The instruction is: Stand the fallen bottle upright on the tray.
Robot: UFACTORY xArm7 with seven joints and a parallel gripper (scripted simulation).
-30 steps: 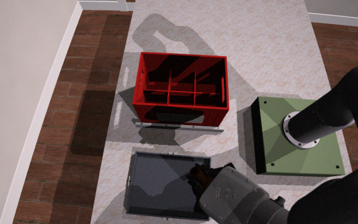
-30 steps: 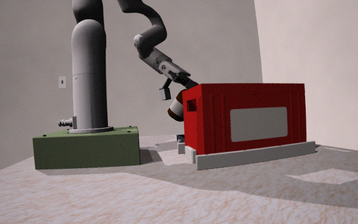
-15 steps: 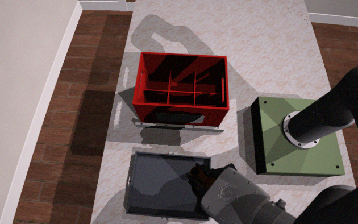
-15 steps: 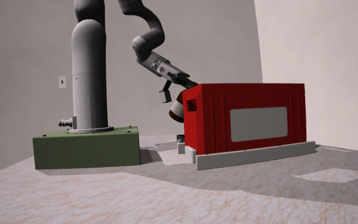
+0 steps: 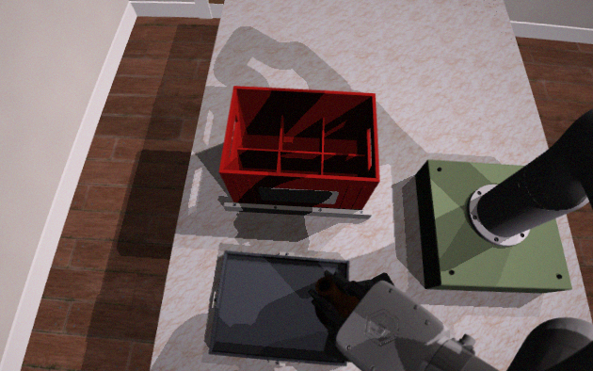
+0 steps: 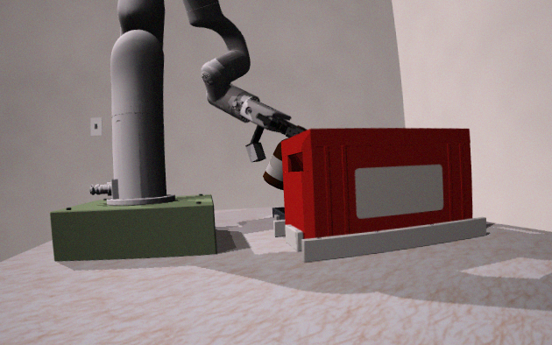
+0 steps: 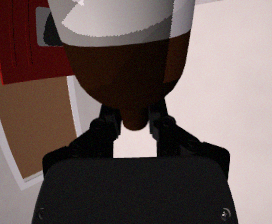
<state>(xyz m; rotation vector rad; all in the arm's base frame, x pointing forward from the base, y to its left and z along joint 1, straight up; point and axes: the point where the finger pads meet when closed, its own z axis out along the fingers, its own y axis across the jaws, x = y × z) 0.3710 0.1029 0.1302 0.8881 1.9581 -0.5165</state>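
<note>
My gripper [image 7: 134, 94] [image 5: 327, 289] [image 6: 291, 131] is shut on the neck of a brown bottle [image 7: 123, 63] [image 5: 335, 294] [image 6: 274, 168] with a white label. I hold it in the air over the right part of the dark grey tray [image 5: 249, 301], tilted, with its base lower than its neck. In the exterior view the bottle hangs well above the table and is partly hidden behind the red crate [image 6: 377, 179] [image 5: 298, 141] [image 7: 20, 36]. Only a corner of the tray [image 6: 278, 213] shows there.
The red crate with inner dividers stands behind the tray between low grey rails [image 6: 390, 242]. The green robot base [image 5: 494, 235] [image 6: 133, 229] stands to the right of the tray. The table ends at a wooden floor [image 5: 122, 188] on the left.
</note>
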